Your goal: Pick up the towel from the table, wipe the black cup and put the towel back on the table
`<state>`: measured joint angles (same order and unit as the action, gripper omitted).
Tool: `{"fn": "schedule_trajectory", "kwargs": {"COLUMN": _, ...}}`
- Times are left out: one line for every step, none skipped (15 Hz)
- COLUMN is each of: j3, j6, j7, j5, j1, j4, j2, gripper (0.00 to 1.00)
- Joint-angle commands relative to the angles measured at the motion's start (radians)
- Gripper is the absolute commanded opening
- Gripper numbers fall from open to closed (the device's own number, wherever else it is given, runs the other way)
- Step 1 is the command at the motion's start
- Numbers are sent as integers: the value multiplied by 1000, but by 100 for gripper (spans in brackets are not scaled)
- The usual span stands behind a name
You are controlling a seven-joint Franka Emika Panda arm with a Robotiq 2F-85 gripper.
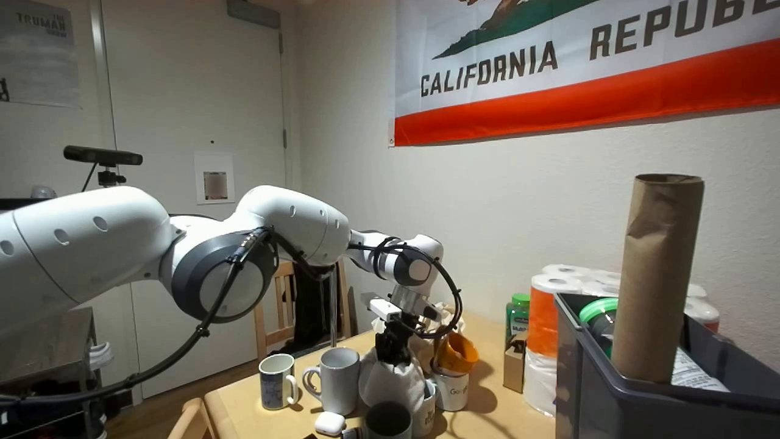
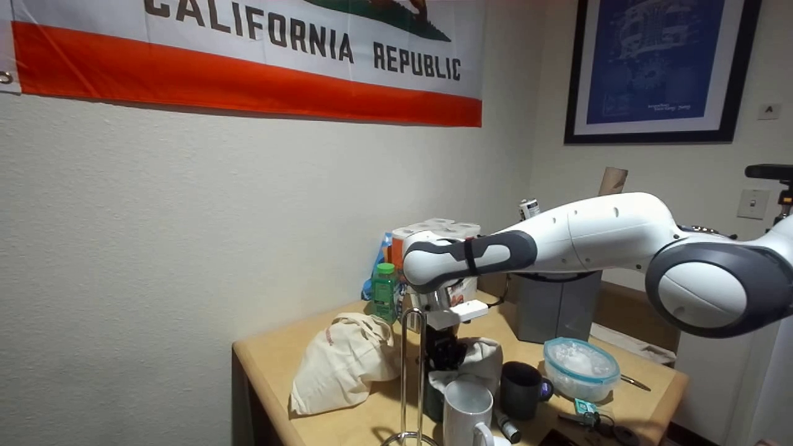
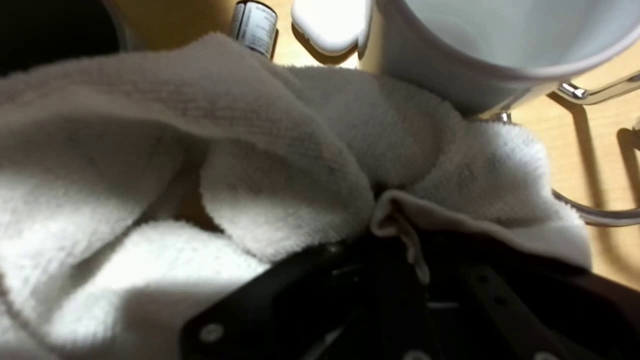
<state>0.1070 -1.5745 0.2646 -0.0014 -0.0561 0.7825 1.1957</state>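
Observation:
My gripper [image 1: 393, 356] is shut on the white towel [image 1: 390, 385], fingers pointing down. In the wrist view the towel [image 3: 280, 145] is bunched, and a fold is pinched between the dark fingertips [image 3: 390, 245]. The towel [image 2: 485, 364] hangs in loose folds among the mugs; whether it touches the table is hidden. The black cup [image 2: 520, 391] stands upright beside the towel. It also shows at the bottom edge of an exterior view [image 1: 388, 422]. In the wrist view a dark shape at the top left corner [image 3: 50, 30] appears to be the cup.
A white mug [image 2: 466, 410] stands close to the towel. An orange cup [image 1: 458, 352] sits on a Google mug [image 1: 452, 391]. A patterned mug [image 1: 277, 384], a metal stand [image 2: 412, 371], a cloth bag [image 2: 344, 365], a lidded container [image 2: 581, 370] and a grey bin [image 1: 609, 402] are nearby.

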Motion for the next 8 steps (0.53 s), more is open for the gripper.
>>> {"fn": "schedule_trajectory", "kwargs": {"j3": -11, "j6": -91, "j7": 16, "j5": -9, "j1": -13, "j4": -3, "j2": 25, "gripper": 2}}
{"fn": "schedule_trajectory", "kwargs": {"j3": -5, "j6": -102, "j7": 9, "j5": -2, "j1": -8, "j4": -1, "j2": 22, "gripper": 2}}
{"fn": "schedule_trajectory", "kwargs": {"j3": -2, "j6": -103, "j7": 4, "j5": 3, "j1": -3, "j4": -2, "j2": 19, "gripper": 2}}
{"fn": "schedule_trajectory", "kwargs": {"j3": -1, "j6": -97, "j7": 2, "j5": 5, "j1": 0, "j4": -3, "j2": 16, "gripper": 2}}
{"fn": "schedule_trajectory", "kwargs": {"j3": -3, "j6": -85, "j7": 3, "j5": 3, "j1": 0, "j4": -4, "j2": 13, "gripper": 2}}
{"fn": "schedule_trajectory", "kwargs": {"j3": -4, "j6": -74, "j7": 3, "j5": 2, "j1": 0, "j4": -4, "j2": 8, "gripper": 2}}
{"fn": "schedule_trajectory", "kwargs": {"j3": -6, "j6": -63, "j7": 4, "j5": 0, "j1": -1, "j4": -5, "j2": 2, "gripper": 2}}
{"fn": "schedule_trajectory", "kwargs": {"j3": -5, "j6": -52, "j7": 0, "j5": -1, "j1": 0, "j4": -7, "j2": -5, "gripper": 2}}
